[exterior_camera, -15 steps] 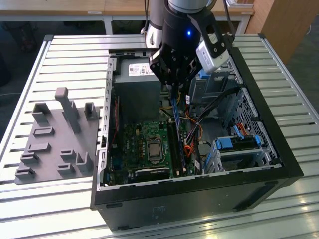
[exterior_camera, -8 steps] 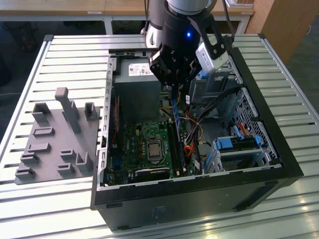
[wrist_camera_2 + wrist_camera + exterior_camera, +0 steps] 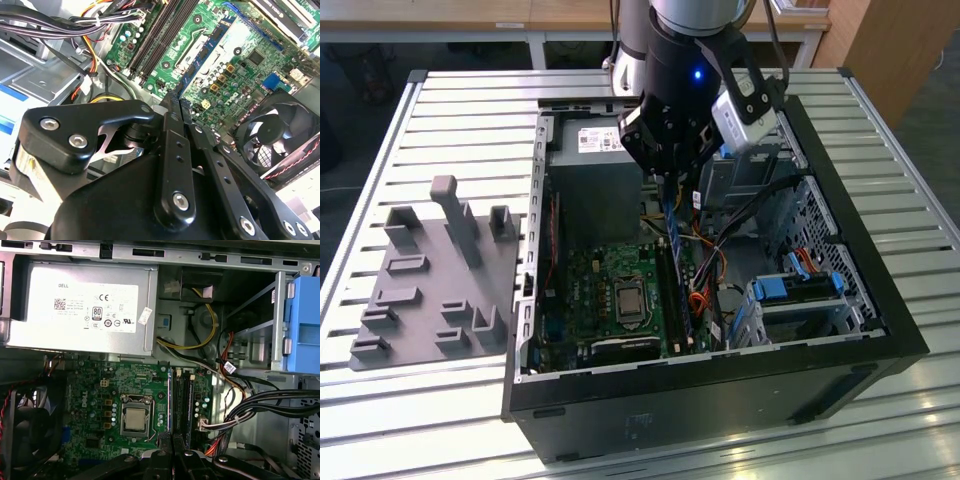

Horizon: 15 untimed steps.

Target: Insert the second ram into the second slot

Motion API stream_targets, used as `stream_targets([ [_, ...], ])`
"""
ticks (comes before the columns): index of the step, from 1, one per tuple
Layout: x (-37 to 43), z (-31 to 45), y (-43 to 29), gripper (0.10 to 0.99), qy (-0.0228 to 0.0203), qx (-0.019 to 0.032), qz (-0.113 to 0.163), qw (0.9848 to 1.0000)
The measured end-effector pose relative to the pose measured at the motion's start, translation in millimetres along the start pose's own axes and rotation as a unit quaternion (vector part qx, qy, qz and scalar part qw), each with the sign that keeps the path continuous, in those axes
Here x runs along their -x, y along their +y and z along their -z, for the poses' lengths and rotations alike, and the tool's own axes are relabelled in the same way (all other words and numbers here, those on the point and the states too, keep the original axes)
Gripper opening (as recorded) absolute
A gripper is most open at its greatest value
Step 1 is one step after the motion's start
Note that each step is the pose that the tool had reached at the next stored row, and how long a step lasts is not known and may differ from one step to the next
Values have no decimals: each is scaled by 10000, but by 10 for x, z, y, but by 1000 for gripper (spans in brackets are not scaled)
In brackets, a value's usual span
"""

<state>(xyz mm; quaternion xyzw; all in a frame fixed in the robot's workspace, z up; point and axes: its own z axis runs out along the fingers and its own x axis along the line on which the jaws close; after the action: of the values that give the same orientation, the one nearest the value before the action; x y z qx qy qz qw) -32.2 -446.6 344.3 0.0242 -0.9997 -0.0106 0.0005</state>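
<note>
My gripper (image 3: 665, 178) hangs over the open computer case, shut on the second ram (image 3: 671, 225). This is a thin blue stick that points down toward the motherboard. In the second wrist view the fingers (image 3: 172, 117) pinch the stick's near end, and the second ram (image 3: 205, 60) runs edge-on across the green board. The dark memory slots (image 3: 155, 45) lie parallel beside it. In the first wrist view the second ram (image 3: 170, 400) sits just beside the slots (image 3: 182, 405), still above the board. I cannot tell which slot it lines up with.
The power supply (image 3: 80, 305) fills the case's far end. The processor socket (image 3: 136, 419) is beside the slots and a fan (image 3: 275, 135) sits at the board's edge. Cable bundles (image 3: 270, 402) and blue drive-bay latches (image 3: 800, 285) crowd the other side. A grey fixture plate (image 3: 440, 280) lies outside the case.
</note>
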Motion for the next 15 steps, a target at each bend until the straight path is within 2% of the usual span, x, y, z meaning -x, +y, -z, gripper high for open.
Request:
stream_targets([
  [15, 0, -36, -2, 129, 0, 0, -1, 10000],
])
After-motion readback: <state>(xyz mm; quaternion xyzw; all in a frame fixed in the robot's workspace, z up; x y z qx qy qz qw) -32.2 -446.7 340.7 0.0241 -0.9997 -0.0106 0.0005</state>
